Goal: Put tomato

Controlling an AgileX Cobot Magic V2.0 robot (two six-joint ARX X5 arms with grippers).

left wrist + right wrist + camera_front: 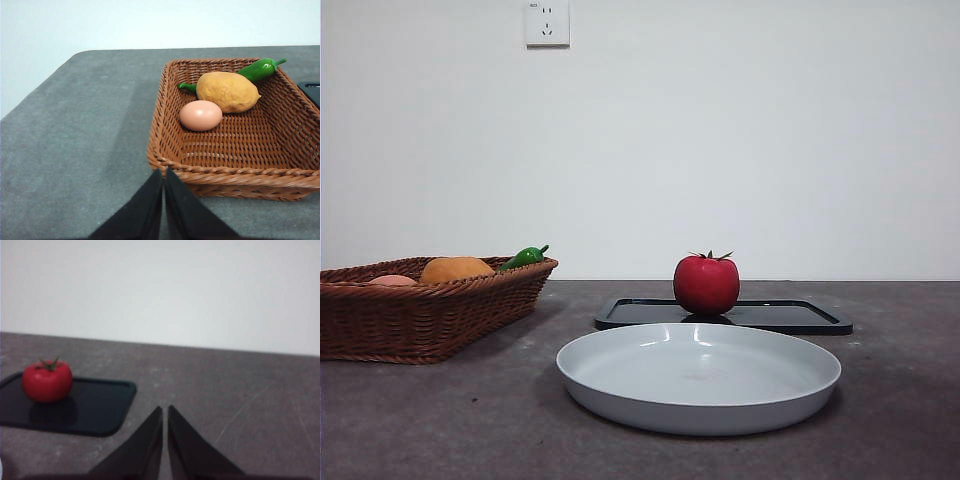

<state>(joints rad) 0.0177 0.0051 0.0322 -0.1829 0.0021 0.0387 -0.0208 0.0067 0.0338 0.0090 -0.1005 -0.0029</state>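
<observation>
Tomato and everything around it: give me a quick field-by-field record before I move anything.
tomato: upright on the black tray, untouched
black tray: flat on the table, behind the plate
plate: grey, nothing on it, nearest the front camera
basket: wicker, off to one side of the plate
basket contents: orange fruit, egg, green pepper
left end effector: shut, holding nothing, just short of the basket's near rim
right end effector: shut, holding nothing, off to the side of the tray

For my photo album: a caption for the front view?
Tomato on a black tray, white plate in front, basket alongside.
</observation>
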